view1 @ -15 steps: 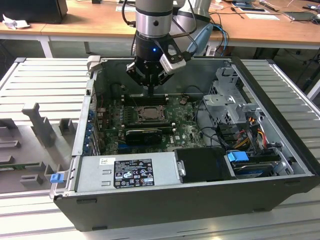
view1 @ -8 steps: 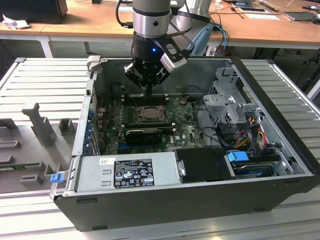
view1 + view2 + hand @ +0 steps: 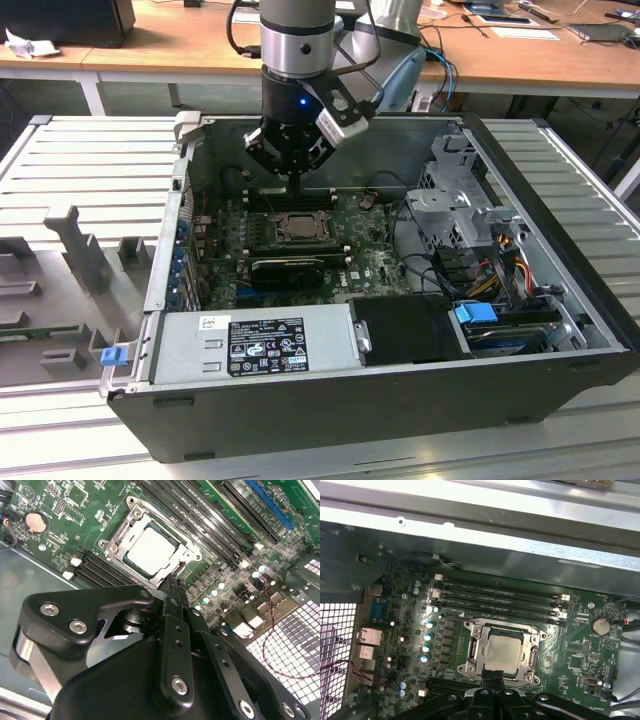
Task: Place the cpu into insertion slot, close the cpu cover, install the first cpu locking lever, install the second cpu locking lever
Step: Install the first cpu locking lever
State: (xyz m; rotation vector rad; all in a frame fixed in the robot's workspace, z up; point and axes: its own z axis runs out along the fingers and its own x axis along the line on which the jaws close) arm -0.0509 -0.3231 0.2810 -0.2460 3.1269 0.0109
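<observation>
The cpu (image 3: pixel 504 651) shows its pale silver top inside the insertion slot (image 3: pixel 470 667) on the green board. The cpu cover (image 3: pixel 476 647), a thin metal frame, lies flat around the chip. Both wrist views show this, with the cpu (image 3: pixel 150 550) framed by the cover (image 3: pixel 131 517). My gripper (image 3: pixel 492 679) hovers just above one edge of the socket, its fingers pressed together and holding nothing. In the exterior view the gripper (image 3: pixel 298 188) hangs inside the open computer case, just behind the socket (image 3: pixel 297 228). I cannot make out how the locking levers sit.
Memory slots (image 3: pixel 500 597) run along one side of the socket. A long black card (image 3: pixel 288 268) lies in front of it, the power supply (image 3: pixel 255 345) fills the case front, and a drive cage (image 3: pixel 460 210) with cables stands at the exterior view's right. Case walls (image 3: pixel 170 230) surround the board.
</observation>
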